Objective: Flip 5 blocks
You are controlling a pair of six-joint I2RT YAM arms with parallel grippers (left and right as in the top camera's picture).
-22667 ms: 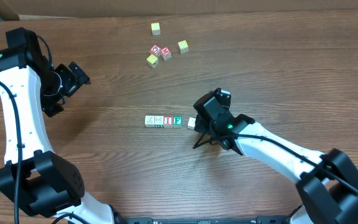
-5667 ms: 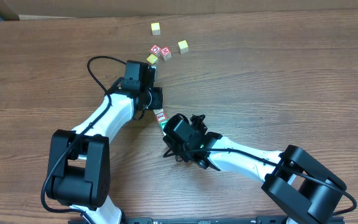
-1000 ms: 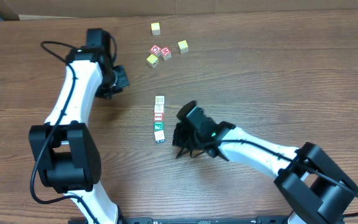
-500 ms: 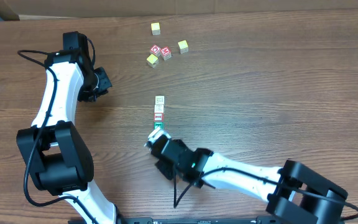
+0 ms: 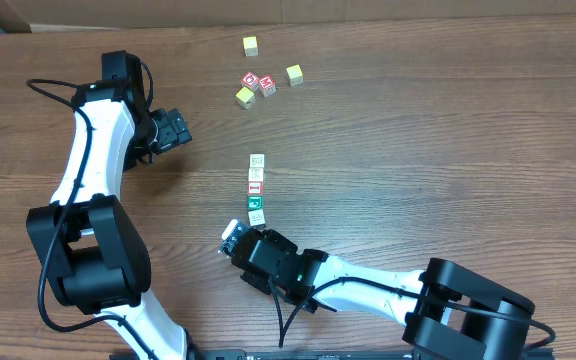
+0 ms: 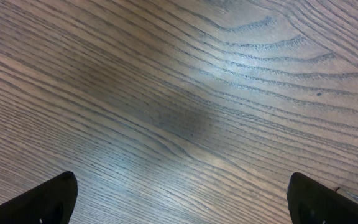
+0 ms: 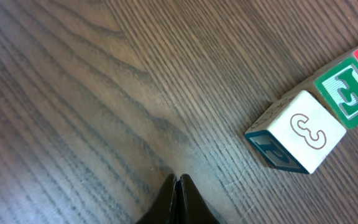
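My right fingers (image 7: pixel 178 198), pressed together, sat nearer: the row of 5 blocks (image 5: pixel 256 188) ran near-to-far, ending just right of them. Well left, my left fingers (image 5: pixel 174 128) stood apart.

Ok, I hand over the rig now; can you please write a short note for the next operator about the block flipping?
Left gripper: open, empty, over the table, away from the blocks.
Right gripper: shut, empty, beside the row's end, touching no block.
Blocks: five in one line mid-table; end block shows a "3", green block next to it.
Done: cannot tell how many are flipped.
Left: check the faces, flip the rest.
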